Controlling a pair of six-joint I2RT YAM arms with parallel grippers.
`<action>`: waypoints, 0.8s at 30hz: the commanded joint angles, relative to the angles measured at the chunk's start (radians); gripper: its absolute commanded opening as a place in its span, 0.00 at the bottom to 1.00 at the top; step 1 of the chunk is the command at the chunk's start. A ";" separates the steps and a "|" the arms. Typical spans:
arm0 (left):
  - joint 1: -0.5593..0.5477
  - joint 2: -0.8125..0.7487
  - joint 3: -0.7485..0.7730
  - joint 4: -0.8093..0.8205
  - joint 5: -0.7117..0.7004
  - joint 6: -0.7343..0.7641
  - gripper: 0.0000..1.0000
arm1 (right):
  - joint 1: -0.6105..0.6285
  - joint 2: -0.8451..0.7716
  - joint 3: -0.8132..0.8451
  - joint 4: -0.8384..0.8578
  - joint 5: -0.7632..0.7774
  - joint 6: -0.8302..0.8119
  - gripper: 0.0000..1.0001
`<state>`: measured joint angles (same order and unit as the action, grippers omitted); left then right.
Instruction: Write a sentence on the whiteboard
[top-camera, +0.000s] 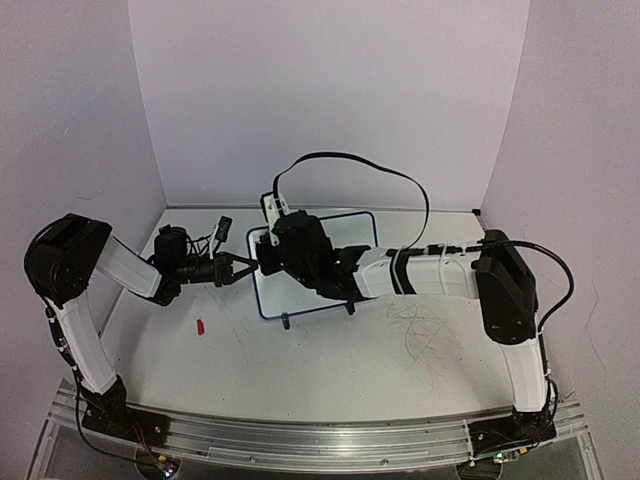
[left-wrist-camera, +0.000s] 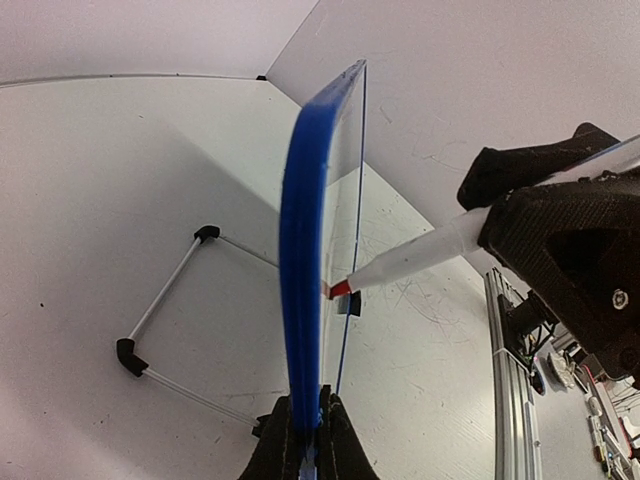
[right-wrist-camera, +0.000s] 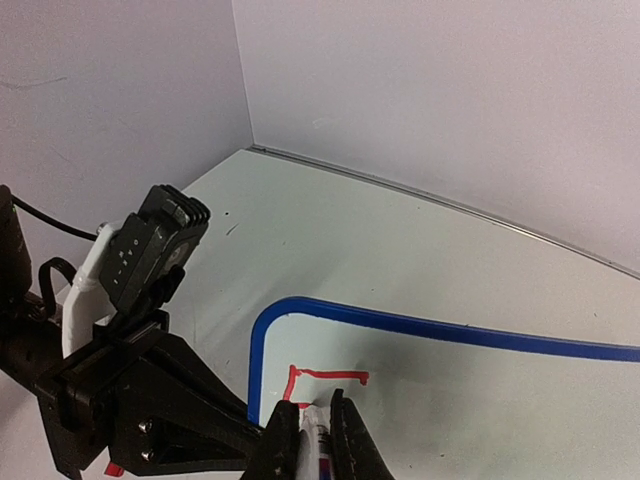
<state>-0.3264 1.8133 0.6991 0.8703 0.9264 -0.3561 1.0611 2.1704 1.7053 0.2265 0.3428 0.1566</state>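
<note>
On whiteboard (right-wrist-camera: 480, 400), marker (left-wrist-camera: 420, 255) tip, red stroke (right-wrist-camera: 322, 376)

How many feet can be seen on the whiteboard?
2. Both sit along the whiteboard's near edge in the top view: left foot, right foot. Others may be hidden.

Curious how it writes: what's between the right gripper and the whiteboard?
A white marker, red tip at the whiteboard, held by the right gripper; left wrist view.
</note>
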 joint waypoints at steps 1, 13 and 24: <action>-0.002 -0.016 0.012 -0.009 -0.012 0.034 0.00 | -0.020 -0.044 -0.026 0.004 0.071 0.004 0.00; -0.002 -0.018 0.011 -0.009 -0.012 0.036 0.00 | -0.023 -0.067 -0.057 0.028 0.094 0.006 0.00; -0.002 -0.018 0.007 -0.009 -0.014 0.036 0.00 | -0.026 -0.196 -0.182 0.138 -0.050 0.024 0.00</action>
<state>-0.3264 1.8133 0.6991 0.8665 0.9273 -0.3546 1.0560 2.1224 1.6168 0.2664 0.3531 0.1608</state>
